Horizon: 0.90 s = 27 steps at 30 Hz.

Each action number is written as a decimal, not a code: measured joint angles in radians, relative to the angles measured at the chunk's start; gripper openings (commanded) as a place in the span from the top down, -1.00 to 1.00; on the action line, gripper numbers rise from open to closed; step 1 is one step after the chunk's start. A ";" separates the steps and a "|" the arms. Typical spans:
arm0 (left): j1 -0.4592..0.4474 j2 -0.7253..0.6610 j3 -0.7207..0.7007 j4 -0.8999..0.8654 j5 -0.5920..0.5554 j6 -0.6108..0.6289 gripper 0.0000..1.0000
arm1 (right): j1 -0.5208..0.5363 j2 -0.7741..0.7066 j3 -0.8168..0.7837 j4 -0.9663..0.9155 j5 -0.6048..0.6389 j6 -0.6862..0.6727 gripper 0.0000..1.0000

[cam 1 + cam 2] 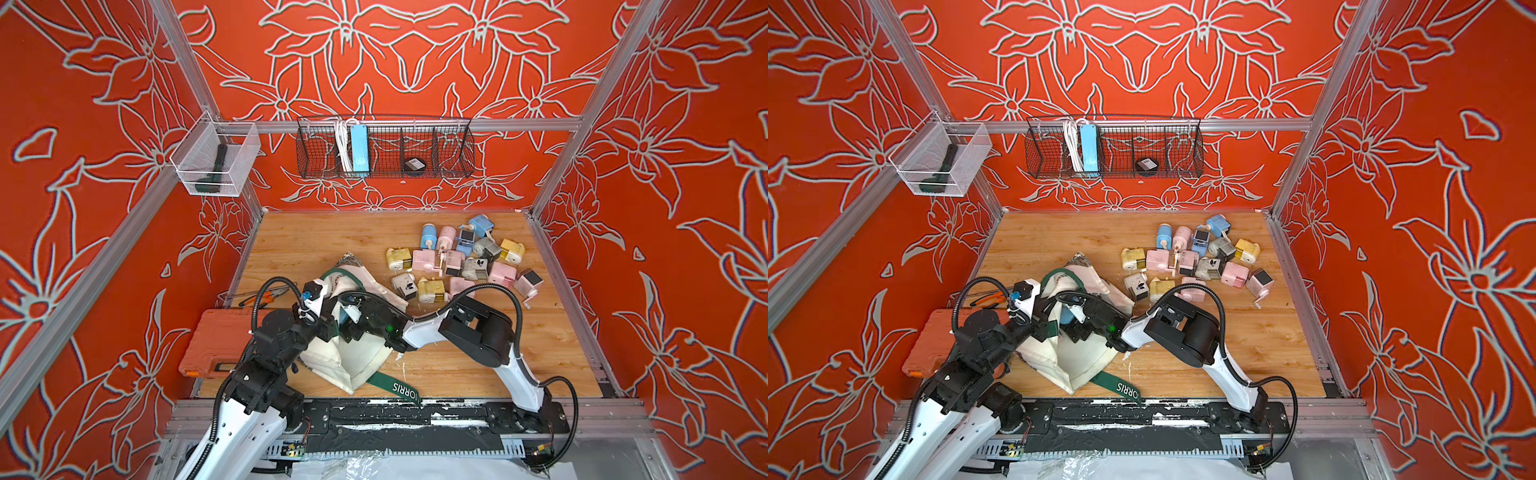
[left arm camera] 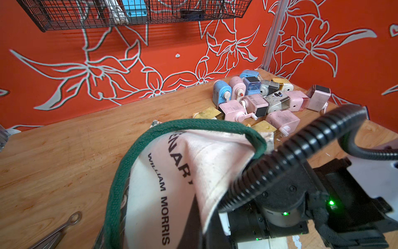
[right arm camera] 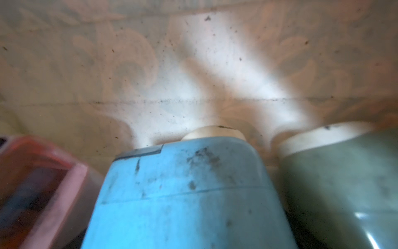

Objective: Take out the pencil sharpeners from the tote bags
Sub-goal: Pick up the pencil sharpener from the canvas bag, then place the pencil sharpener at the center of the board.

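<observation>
Cream canvas, grubby and creased, makes up the tote bag (image 1: 361,361), which lies slumped near the middle of the near edge of the counter (image 1: 311,241), with one dark green handle (image 1: 395,386) trailing over that edge. The step in hand looks like a pick from inside the bag. The left gripper (image 1: 326,322) is clenched, apparently on the bag's rim, holding the mouth open between the two arms. The right gripper (image 1: 353,322) reaches into the opening. Its wrist camera shows a scuffed blue sharpener (image 3: 189,194) filling the view. It lies on the pale lining, close between a pink sharpener (image 3: 43,183) and a grey-green sharpener (image 3: 344,183). The right gripper's fingers are out of sight, so I cannot tell whether they are spread around the blue body or have closed on it. As I judge it, the next move calls for a firm hold across the blue sharpener's smooth, rounded sides. Then it needs a lift clear of the rim without snagging the loose cloth or dragging its neighbours. A pile of sharpeners (image 1: 457,262) in pink, blue, yellow, grey and white is spread toward the far right corner of the counter, with the nearest ones just beside the bag. At least three remain inside, so the job looks well along but unfinished.
</observation>
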 measured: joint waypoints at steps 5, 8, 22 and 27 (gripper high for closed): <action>0.000 0.000 0.000 0.000 -0.003 -0.010 1.00 | -0.007 -0.078 -0.083 -0.023 -0.048 -0.001 -0.36; 0.000 0.000 0.000 0.002 -0.010 -0.015 1.00 | -0.009 -0.148 -0.147 -0.043 -0.091 0.000 -0.27; 0.000 0.050 0.013 0.009 -0.013 -0.085 1.00 | -0.003 -0.654 -0.415 -0.269 -0.225 0.020 -0.19; 0.000 0.057 0.013 0.015 -0.008 -0.098 1.00 | -0.018 -0.882 -0.492 -0.415 -0.206 0.038 -0.18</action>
